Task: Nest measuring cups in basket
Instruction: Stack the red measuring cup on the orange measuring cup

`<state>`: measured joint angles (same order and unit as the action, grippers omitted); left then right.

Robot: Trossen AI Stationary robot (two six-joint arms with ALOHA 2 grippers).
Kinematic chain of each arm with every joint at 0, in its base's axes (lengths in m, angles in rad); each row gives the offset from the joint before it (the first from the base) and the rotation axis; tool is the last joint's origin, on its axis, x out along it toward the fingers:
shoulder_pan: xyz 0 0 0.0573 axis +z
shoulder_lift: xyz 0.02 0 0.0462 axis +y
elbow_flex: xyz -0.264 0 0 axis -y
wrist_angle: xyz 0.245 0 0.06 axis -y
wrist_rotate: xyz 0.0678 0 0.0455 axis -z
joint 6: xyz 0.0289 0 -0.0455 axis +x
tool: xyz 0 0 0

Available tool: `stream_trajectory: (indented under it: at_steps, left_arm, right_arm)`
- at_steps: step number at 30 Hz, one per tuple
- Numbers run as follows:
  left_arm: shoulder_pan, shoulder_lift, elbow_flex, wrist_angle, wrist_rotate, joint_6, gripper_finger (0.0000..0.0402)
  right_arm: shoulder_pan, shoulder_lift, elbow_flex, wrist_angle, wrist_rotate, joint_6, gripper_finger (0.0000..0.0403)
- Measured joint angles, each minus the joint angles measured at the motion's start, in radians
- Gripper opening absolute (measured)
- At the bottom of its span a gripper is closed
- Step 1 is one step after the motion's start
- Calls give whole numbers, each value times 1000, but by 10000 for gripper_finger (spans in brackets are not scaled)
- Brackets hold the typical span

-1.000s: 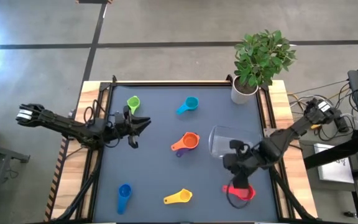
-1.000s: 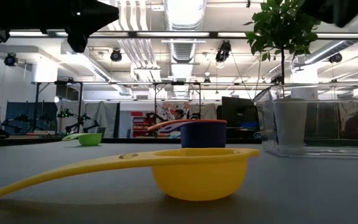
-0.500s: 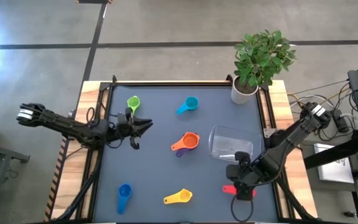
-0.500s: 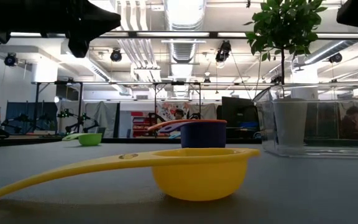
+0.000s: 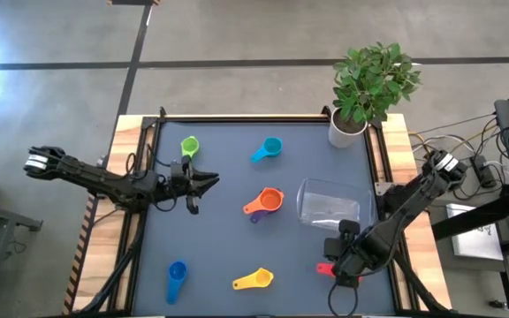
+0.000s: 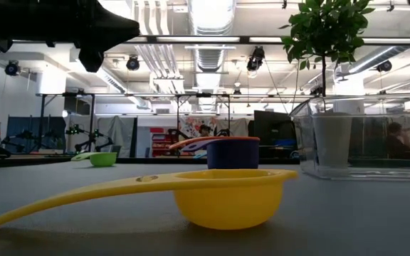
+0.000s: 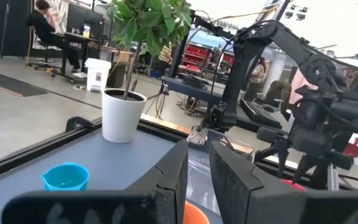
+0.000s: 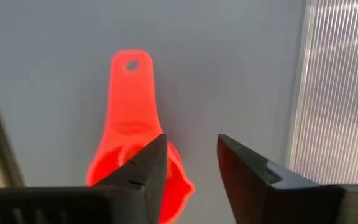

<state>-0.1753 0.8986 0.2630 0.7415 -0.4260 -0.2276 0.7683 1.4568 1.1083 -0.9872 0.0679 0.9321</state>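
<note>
The red measuring cup point(image 8: 129, 130) lies on the dark mat near the right front corner, its handle flat on the mat. My right gripper point(image 8: 191, 149) hangs over it, open, with bare mat between the fingers and the cup's bowl under one finger. In the high view that gripper point(image 5: 345, 265) covers most of the red cup point(image 5: 324, 268). The clear basket point(image 5: 328, 205) stands just beyond it. Green point(image 5: 189, 145), light blue point(image 5: 269, 148), orange point(image 5: 269, 200), dark blue point(image 5: 176, 281) and yellow point(image 5: 254, 280) cups lie scattered. My left gripper point(image 5: 208, 180) waits shut above the mat's left half. My right gripper points down at the red cup, with one finger point(image 8: 148, 168) over the rim of its bowl point(image 8: 107, 168). I cannot tell whether that finger touches the cup. The cup lies flat on the mat.
A white pot with a green plant point(image 5: 347, 131) stands at the far right corner, behind the basket. A raised black frame point(image 5: 140, 221) rims the mat. A purple handle point(image 5: 255, 216) pokes out under the orange cup. Bare mat lies between the scattered cups.
My right gripper has travelled from beside the basket toward the table's near edge and come down over the red cup. My left gripper has hardly moved.
</note>
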Motion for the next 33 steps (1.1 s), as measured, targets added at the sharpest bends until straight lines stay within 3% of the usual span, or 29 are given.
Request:
stream_trajectory:
  at_steps: [8,33]
  left_arm:
    - [0,0,0,-9,0,-19,50]
    - [0,0,-2,-52,53,-53,50]
  right_arm:
    - [51,12,-40,0,-60,40,174]
    - [111,19,-117,32,-50,209,167]
